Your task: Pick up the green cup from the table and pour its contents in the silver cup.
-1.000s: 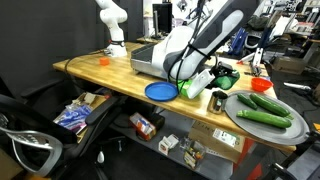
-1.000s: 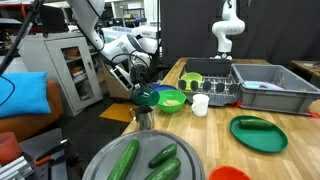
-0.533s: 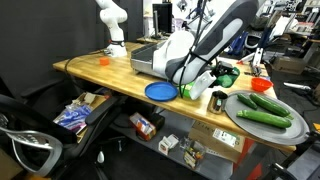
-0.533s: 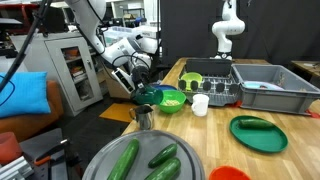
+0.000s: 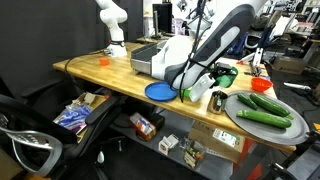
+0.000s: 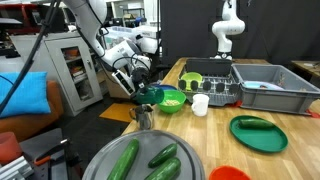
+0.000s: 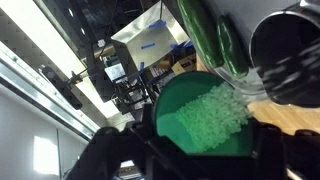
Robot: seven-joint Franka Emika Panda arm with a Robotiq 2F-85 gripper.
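Slightly more roll shows in the wrist than a second ago; the arm [image 5: 205, 50] otherwise stays bent over the worktop's [image 5: 100, 70] near edge, beside the blue plate [image 5: 160, 91] and lime-green bowl [image 5: 191, 90].

In an exterior view, the end effector [image 6: 146, 93] is clenched on the green cup [image 6: 149, 96], held tilted above the silver cup [image 6: 143, 118], left of the bowl.

In the wrist view, pale green granules [image 7: 222, 112] fill the cup, its rim just beside the silver cup at upper right, under the cucumbers [image 7: 205, 35].
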